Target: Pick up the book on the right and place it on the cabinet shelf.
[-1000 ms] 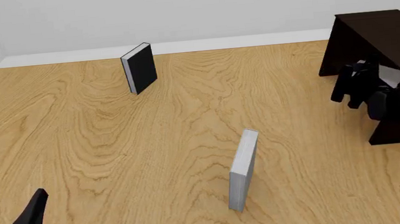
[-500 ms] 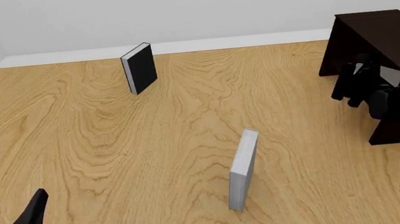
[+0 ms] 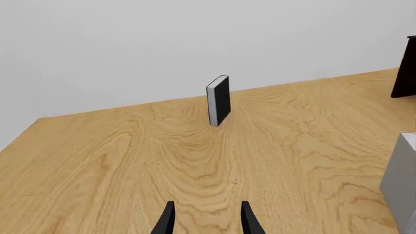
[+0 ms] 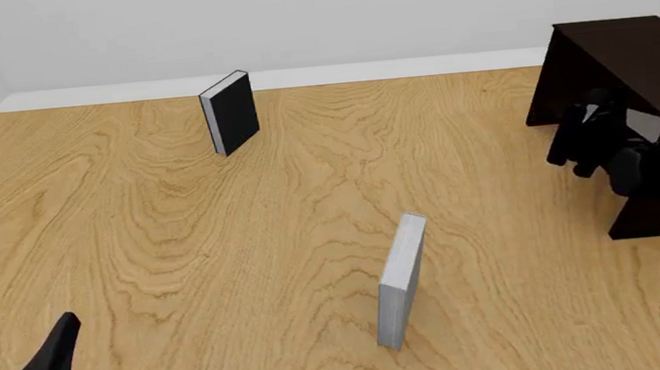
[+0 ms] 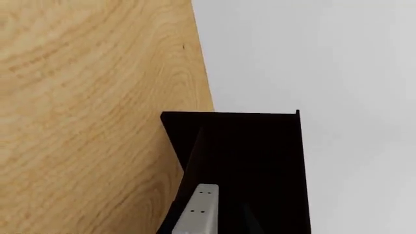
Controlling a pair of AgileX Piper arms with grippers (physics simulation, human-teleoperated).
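The left pincer [image 4: 15, 343] hovers low over the near left corner of the tabletop [image 4: 192, 242], its two dark fingers spread apart with nothing between them. Far ahead of it and a little to its right, a black book [image 4: 230, 113] with white pages stands upright. Nearer, off to that pincer's right, a grey book [image 4: 402, 280] stands on end by itself on the bare wood. Well to the right of that, the right pincer [image 4: 583, 140] reaches into the shelf [image 4: 649, 144] opening of the dark cabinet [image 4: 636, 50]. A pale grey flat piece [image 4: 646, 126] shows just beyond its fingers inside the shelf, but I cannot tell whether the pincer grips it or has let go.
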